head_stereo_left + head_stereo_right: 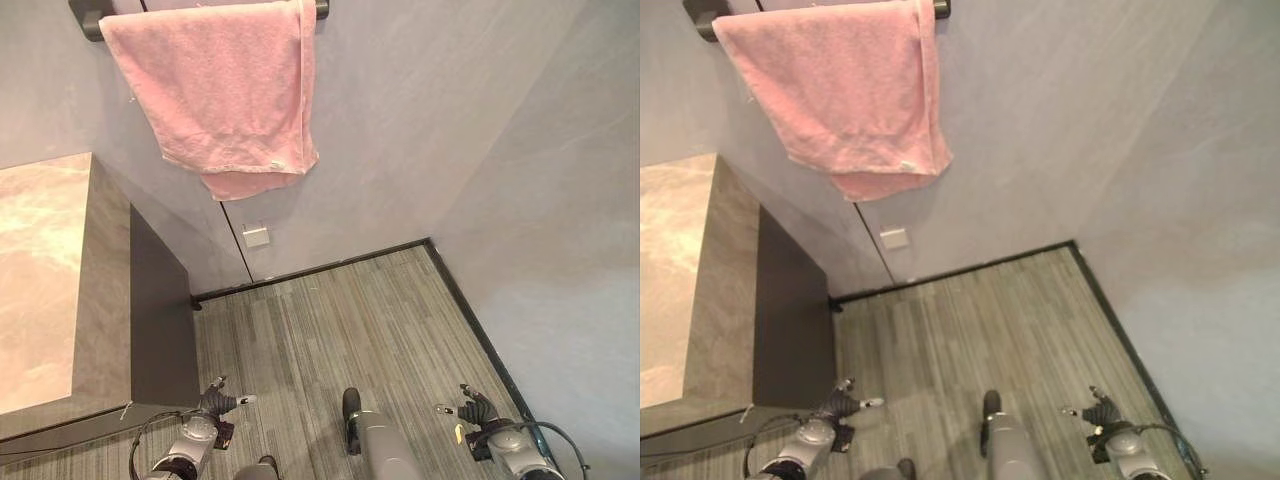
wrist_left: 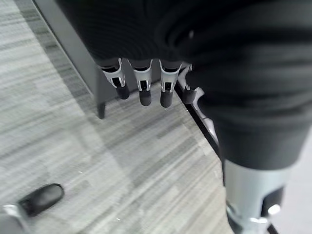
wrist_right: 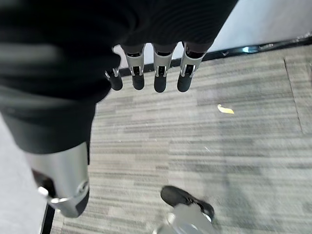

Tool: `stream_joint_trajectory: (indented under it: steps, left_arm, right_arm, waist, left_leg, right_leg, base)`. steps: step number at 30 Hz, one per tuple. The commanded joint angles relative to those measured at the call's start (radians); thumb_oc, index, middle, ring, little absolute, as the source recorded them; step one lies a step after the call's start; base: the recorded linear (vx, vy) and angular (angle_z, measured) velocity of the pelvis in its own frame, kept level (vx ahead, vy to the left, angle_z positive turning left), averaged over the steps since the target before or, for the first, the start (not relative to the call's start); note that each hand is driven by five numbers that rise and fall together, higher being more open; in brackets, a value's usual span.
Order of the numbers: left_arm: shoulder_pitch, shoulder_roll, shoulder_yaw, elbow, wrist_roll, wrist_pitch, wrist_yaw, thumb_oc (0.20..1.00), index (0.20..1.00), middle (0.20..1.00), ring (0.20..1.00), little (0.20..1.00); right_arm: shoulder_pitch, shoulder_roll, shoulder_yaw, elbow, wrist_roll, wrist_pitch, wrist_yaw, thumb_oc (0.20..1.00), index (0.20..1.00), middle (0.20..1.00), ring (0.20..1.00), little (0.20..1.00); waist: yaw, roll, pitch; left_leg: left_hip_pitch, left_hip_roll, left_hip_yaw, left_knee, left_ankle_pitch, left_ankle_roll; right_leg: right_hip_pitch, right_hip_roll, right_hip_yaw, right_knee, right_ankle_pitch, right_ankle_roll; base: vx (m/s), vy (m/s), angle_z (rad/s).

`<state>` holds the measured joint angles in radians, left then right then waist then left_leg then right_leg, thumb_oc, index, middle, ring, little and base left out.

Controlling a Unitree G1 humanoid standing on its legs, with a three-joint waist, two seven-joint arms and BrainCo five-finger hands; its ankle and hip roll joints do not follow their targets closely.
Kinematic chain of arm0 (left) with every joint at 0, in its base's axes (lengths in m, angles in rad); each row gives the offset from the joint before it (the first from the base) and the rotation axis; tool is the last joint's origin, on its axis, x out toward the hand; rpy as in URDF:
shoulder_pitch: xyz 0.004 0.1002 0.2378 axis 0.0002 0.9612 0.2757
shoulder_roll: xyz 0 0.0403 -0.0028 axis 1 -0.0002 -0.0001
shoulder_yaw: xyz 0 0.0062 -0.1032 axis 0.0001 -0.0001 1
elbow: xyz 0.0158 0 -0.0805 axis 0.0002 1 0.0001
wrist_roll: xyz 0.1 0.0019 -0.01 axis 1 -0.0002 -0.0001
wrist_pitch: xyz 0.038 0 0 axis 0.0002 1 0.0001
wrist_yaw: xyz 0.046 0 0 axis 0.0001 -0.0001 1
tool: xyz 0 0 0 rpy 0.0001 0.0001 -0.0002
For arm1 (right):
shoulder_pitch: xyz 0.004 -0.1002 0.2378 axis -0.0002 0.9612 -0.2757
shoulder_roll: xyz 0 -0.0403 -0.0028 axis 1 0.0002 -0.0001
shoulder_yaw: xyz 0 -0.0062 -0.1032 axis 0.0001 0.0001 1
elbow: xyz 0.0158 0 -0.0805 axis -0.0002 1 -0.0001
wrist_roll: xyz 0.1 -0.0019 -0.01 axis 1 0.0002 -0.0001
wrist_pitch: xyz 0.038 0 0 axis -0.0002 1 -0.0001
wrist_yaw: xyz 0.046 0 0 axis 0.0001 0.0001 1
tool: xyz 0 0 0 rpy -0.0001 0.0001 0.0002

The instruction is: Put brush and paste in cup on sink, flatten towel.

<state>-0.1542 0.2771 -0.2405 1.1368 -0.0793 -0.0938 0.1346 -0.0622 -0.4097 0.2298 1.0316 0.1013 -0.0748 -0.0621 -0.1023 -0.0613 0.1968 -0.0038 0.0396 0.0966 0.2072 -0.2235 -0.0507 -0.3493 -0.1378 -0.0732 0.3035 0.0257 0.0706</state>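
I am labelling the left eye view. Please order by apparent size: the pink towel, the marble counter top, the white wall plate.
1. Marble counter top and pink towel: similar area, and the counter is cut by the frame, so unranked.
2. White wall plate: clearly smallest.

The pink towel (image 1: 215, 95) hangs over a dark rail (image 1: 92, 20) whose middle it hides; the rail's upper part is cut off by the picture's top edge, and a second layer of towel shows below the front fold, the rest of it covered. The marble tabletop (image 1: 45, 280) runs out past the left edge. A small pale plate (image 1: 256, 236) sits low on the wall, perhaps a socket, too small to tell. In the right wrist view a little yellow scrap (image 3: 225, 109) lies on the floor (image 1: 350, 320), too small to identify.
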Motion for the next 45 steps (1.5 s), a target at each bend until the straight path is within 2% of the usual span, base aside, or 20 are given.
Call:
stream_joint_trajectory:
  steps: [1, 7, 17, 20, 21, 24, 25, 26, 27, 29, 31, 33, 34, 36, 37, 38, 39, 41, 43, 45]
  left_arm:
    - [0.041, 0.069, -0.016, -0.075, 0.025, -0.031, 0.004, 1.0, 1.0, 1.0, 1.0, 1.0]
    - [0.022, 0.078, -0.033, -0.108, 0.023, -0.031, 0.002, 1.0, 1.0, 1.0, 1.0, 1.0]
    - [-0.017, 0.051, -0.052, -0.088, -0.001, -0.025, 0.004, 1.0, 1.0, 1.0, 1.0, 1.0]
    - [-0.061, 0.026, -0.087, -0.102, -0.021, -0.029, -0.001, 1.0, 1.0, 1.0, 1.0, 1.0]
    - [-0.062, 0.026, -0.087, -0.102, -0.021, -0.029, -0.001, 1.0, 1.0, 1.0, 1.0, 1.0]
    - [-0.097, 0.015, -0.119, -0.141, -0.062, -0.03, -0.001, 1.0, 1.0, 1.0, 1.0, 1.0]
    - [-0.113, 0.008, -0.136, -0.155, -0.074, -0.031, -0.01, 1.0, 1.0, 1.0, 1.0, 1.0]
    - [-0.118, 0.004, -0.146, -0.166, -0.079, -0.031, -0.016, 1.0, 1.0, 1.0, 1.0, 1.0]
    - [-0.124, 0.002, -0.154, -0.169, -0.079, -0.032, -0.016, 1.0, 1.0, 1.0, 1.0, 1.0]
    - [-0.133, -0.003, -0.17, -0.181, -0.067, -0.035, -0.005, 1.0, 1.0, 1.0, 1.0, 1.0]
    - [-0.099, 0.018, -0.168, -0.248, -0.073, -0.032, -0.02, 1.0, 1.0, 1.0, 1.0, 1.0]
    - [-0.074, 0.026, -0.159, -0.277, -0.079, -0.03, -0.032, 1.0, 1.0, 1.0, 1.0, 1.0]
    - [-0.064, 0.03, -0.155, -0.281, -0.074, -0.03, -0.034, 1.0, 1.0, 1.0, 1.0, 1.0]
    - [-0.058, 0.05, -0.179, -0.31, -0.063, -0.033, -0.05, 1.0, 1.0, 1.0, 1.0, 1.0]
    - [-0.058, 0.05, -0.179, -0.31, -0.063, -0.033, -0.05, 1.0, 1.0, 1.0, 1.0, 1.0]
    - [-0.056, 0.058, -0.184, -0.33, -0.059, -0.035, -0.056, 1.0, 1.0, 1.0, 1.0, 1.0]
    - [-0.06, 0.074, -0.184, -0.37, -0.061, -0.037, -0.055, 1.0, 1.0, 1.0, 1.0, 1.0]
    - [-0.063, 0.08, -0.186, -0.383, -0.058, -0.038, -0.057, 1.0, 1.0, 1.0, 1.0, 1.0]
    - [-0.058, 0.098, -0.17, -0.392, -0.053, -0.042, -0.053, 1.0, 1.0, 1.0, 1.0, 1.0]
    - [-0.058, 0.099, -0.17, -0.392, -0.053, -0.042, -0.053, 1.0, 1.0, 1.0, 1.0, 1.0]
  right_arm:
    - [0.023, -0.012, 0.028, -0.039, -0.025, -0.03, -0.008, 1.0, 1.0, 1.0, 1.0, 1.0]
    - [0.011, -0.035, 0.013, -0.01, -0.052, -0.025, -0.018, 1.0, 1.0, 1.0, 1.0, 1.0]
    - [0.019, -0.042, 0.055, 0.105, -0.15, -0.009, -0.027, 1.0, 1.0, 1.0, 1.0, 1.0]
    - [0.04, -0.051, 0.003, 0.241, -0.119, 0.006, -0.038, 1.0, 1.0, 1.0, 1.0, 1.0]
    - [0.039, -0.051, 0.003, 0.242, -0.119, 0.006, -0.038, 1.0, 1.0, 1.0, 1.0, 1.0]
    - [0.056, -0.067, -0.035, 0.334, -0.113, 0.026, -0.045, 1.0, 1.0, 1.0, 1.0, 1.0]
    - [0.068, -0.076, -0.042, 0.368, -0.133, 0.038, -0.051, 1.0, 1.0, 1.0, 1.0, 1.0]
    - [0.076, -0.083, -0.062, 0.395, -0.129, 0.049, -0.056, 1.0, 1.0, 1.0, 1.0, 1.0]
    - [0.078, -0.088, -0.077, 0.404, -0.121, 0.056, -0.063, 1.0, 1.0, 1.0, 1.0, 1.0]
    - [0.082, -0.102, -0.113, 0.395, -0.09, 0.058, -0.073, 1.0, 1.0, 1.0, 1.0, 1.0]
    - [0.072, -0.103, -0.099, 0.356, -0.088, 0.049, -0.068, 1.0, 1.0, 1.0, 1.0, 1.0]
    - [0.068, -0.1, -0.092, 0.325, -0.074, 0.042, -0.059, 1.0, 1.0, 1.0, 1.0, 1.0]
    - [0.061, -0.098, -0.089, 0.312, -0.061, 0.038, -0.049, 1.0, 1.0, 1.0, 1.0, 1.0]
    - [0.047, -0.069, -0.114, 0.307, -0.028, 0.04, -0.051, 1.0, 1.0, 1.0, 1.0, 1.0]
    - [0.047, -0.069, -0.114, 0.307, -0.028, 0.04, -0.051, 1.0, 1.0, 1.0, 1.0, 1.0]
    - [0.045, -0.058, -0.108, 0.308, -0.032, 0.043, -0.045, 1.0, 1.0, 1.0, 1.0, 1.0]
    - [0.029, -0.042, -0.067, 0.305, -0.084, 0.052, -0.034, 1.0, 1.0, 1.0, 1.0, 1.0]
    - [0.019, -0.028, -0.021, 0.296, -0.142, 0.057, -0.03, 1.0, 1.0, 1.0, 1.0, 1.0]
    - [0.002, -0.007, 0.035, 0.268, -0.211, 0.057, -0.021, 1.0, 1.0, 1.0, 1.0, 1.0]
    - [0.002, -0.007, 0.035, 0.268, -0.211, 0.057, -0.021, 1.0, 1.0, 1.0, 1.0, 1.0]
  waist:
    - [-0.021, -0.02, -0.005]
    - [-0.039, 0.032, 0.0]
    - [-0.064, 0.046, -0.036]
    - [-0.076, 0.054, -0.044]
    - [-0.077, 0.055, -0.044]
    - [-0.076, 0.052, -0.03]
    - [-0.078, 0.056, -0.024]
    - [-0.076, 0.057, -0.024]
    - [-0.072, 0.061, -0.022]
    - [-0.067, 0.081, -0.018]
    - [-0.05, 0.091, -0.028]
    - [-0.039, 0.097, -0.031]
    - [-0.022, 0.093, -0.033]
    - [-0.018, 0.067, -0.048]
    - [-0.018, 0.067, -0.048]
    - [-0.014, 0.062, -0.052]
    - [-0.005, 0.051, -0.052]
    - [0.002, 0.048, -0.049]
    - [0.016, 0.037, -0.046]
    - [0.017, 0.037, -0.046]
  left_leg:
    - [-0.058, -0.072, 0.003, 0.092, -0.012, 0.052]
    - [-0.028, -0.07, -0.002, 0.061, -0.005, 0.041]
    - [0.044, 0.003, -0.026, -0.022, 0.033, -0.001]
    - [-0.006, 0.026, -0.049, 0.046, 0.157, -0.039]
    - [-0.009, 0.026, -0.051, 0.049, 0.156, -0.039]
    - [-0.107, 0.018, -0.046, 0.161, 0.216, -0.048]
    - [-0.125, 0.045, 0.008, 0.073, 0.212, -0.036]
    - [-0.145, 0.056, 0.022, 0.006, 0.199, -0.029]
    - [-0.163, 0.066, 0.02, -0.044, 0.217, -0.029]
    - [-0.261, 0.14, 0.031, -0.213, 0.36, -0.061]
    - [-0.289, 0.212, 0.065, -0.294, 0.426, -0.083]
    - [-0.252, 0.211, 0.061, -0.29, 0.422, -0.079]
    - [-0.254, 0.196, 0.018, -0.251, 0.422, -0.077]
    - [-0.312, 0.138, 0.016, -0.097, 0.354, -0.065]
    - [-0.312, 0.138, 0.016, -0.096, 0.354, -0.064]
    - [-0.327, 0.118, 0.023, -0.046, 0.322, -0.051]
    - [-0.354, 0.082, 0.029, 0.025, 0.268, -0.022]
    - [-0.367, 0.064, 0.033, 0.059, 0.242, -0.009]
    - [-0.386, 0.036, 0.049, 0.104, 0.195, 0.017]
    - [-0.387, 0.036, 0.05, 0.105, 0.194, 0.018]
  right_leg:
    - [-0.004, -0.053, 0.036, -0.107, 0.104, 0.089]
    - [-0.023, -0.044, 0.047, -0.031, 0.058, 0.078]
    - [0.007, 0.017, 0.026, 0.006, -0.029, 0.047]
    - [0.059, 0.046, 0.015, -0.045, -0.04, 0.012]
    - [0.059, 0.046, 0.013, -0.046, -0.04, 0.012]
    - [0.1, 0.032, -0.016, -0.105, -0.032, -0.007]
    - [0.123, 0.022, -0.038, -0.131, -0.036, -0.002]
    - [0.135, 0.016, -0.051, -0.151, -0.037, 0.007]
    - [0.145, 0.012, -0.058, -0.161, -0.036, 0.014]
    - [0.175, -0.004, -0.044, -0.189, -0.036, 0.038]
    - [0.206, -0.017, -0.019, -0.193, -0.053, 0.06]
    - [0.217, -0.018, 0.003, -0.182, -0.063, 0.069]
    - [0.233, -0.024, 0.024, -0.183, -0.066, 0.073]
    - [0.275, -0.086, 0.057, -0.207, -0.045, 0.095]
    - [0.275, -0.086, 0.057, -0.207, -0.045, 0.095]
    - [0.28, -0.113, 0.063, -0.213, -0.035, 0.105]
    - [0.263, -0.161, 0.077, -0.207, 0.013, 0.115]
    - [0.259, -0.185, 0.073, -0.206, 0.039, 0.118]
    - [0.234, -0.231, 0.051, -0.199, 0.124, 0.12]
    - [0.232, -0.232, 0.052, -0.2, 0.124, 0.12]
  base:
    - [-0.01, -0.028, -0.06]
    - [0.04, -0.038, 0.02]
    - [0.09, -0.133, 0.04]
    - [0.09, -0.158, 0.26]
    - [0.05, -0.088, 0.43]
    - [0.05, -0.072, 0.27]
    - [0.08, -0.033, 0.37]
    - [0.09, 0.016, 0.68]
    - [0.11, 0.086, 1.13]
    - [0.26, 0.263, 0.8]
    - [0.37, 0.349, 0.01]
    - [0.26, 0.283, -0.72]
    - [0.39, 0.448, -1.28]
    - [0.31, 0.385, -1.18]
    - [0.15, 0.264, -0.51]
    - [0.16, 0.363, -0.18]
    - [0.16, 0.363, -0.09]
    - [0.12, 0.27, -0.2]
    - [0.13, 0.319, -0.23]
    - [0.06, 0.156, -0.11]
